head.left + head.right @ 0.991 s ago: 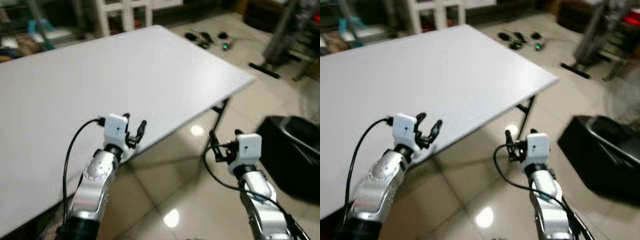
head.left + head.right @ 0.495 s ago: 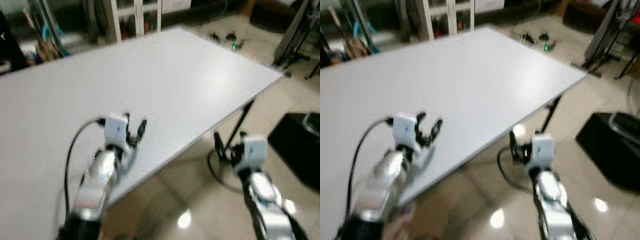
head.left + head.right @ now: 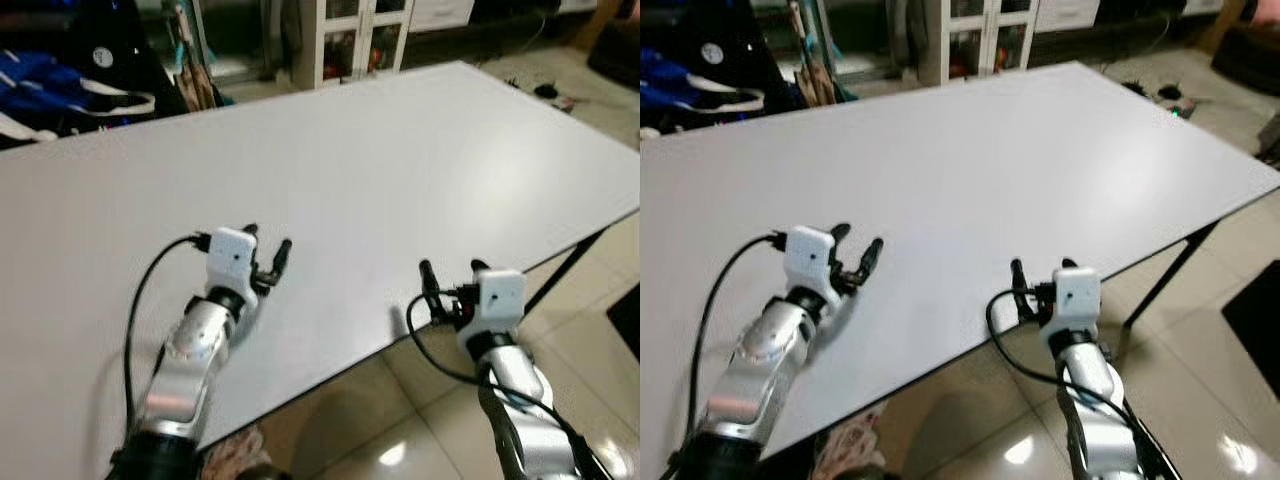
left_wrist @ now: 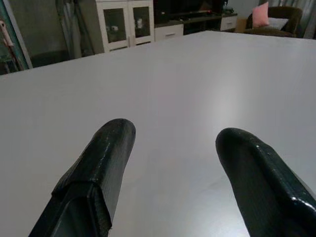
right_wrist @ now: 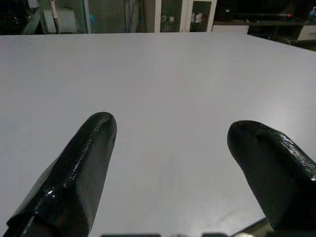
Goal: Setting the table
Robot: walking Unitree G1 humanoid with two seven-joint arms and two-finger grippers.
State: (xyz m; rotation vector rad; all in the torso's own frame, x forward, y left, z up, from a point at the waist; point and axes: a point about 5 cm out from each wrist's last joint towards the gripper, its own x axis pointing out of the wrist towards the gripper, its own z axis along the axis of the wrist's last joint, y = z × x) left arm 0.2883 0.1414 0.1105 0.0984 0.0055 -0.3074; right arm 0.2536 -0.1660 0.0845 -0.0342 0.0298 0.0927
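A large white table (image 3: pixel 400 170) with a bare top spreads in front of me. My left gripper (image 3: pixel 268 243) is held over the near part of the tabletop, open, with nothing between its fingers (image 4: pixel 103 163). My right gripper (image 3: pixel 448 268) hovers at the table's near edge, open as well, its fingers (image 5: pixel 84 163) spread wide over the white surface. No dishes or cutlery can be seen.
A white cabinet (image 3: pixel 350 40) with glass doors stands beyond the far edge. Dark bags and blue cloth (image 3: pixel 60 80) lie at the back left. Black table legs (image 3: pixel 565 270) and glossy tiled floor (image 3: pixel 590 330) show at the right, with cables (image 3: pixel 545 92) on the floor beyond.
The whole view has swung, so the table now spreads before both arms; the right gripper, earlier over the floor, now stands at the table's edge. Both grippers stay open.
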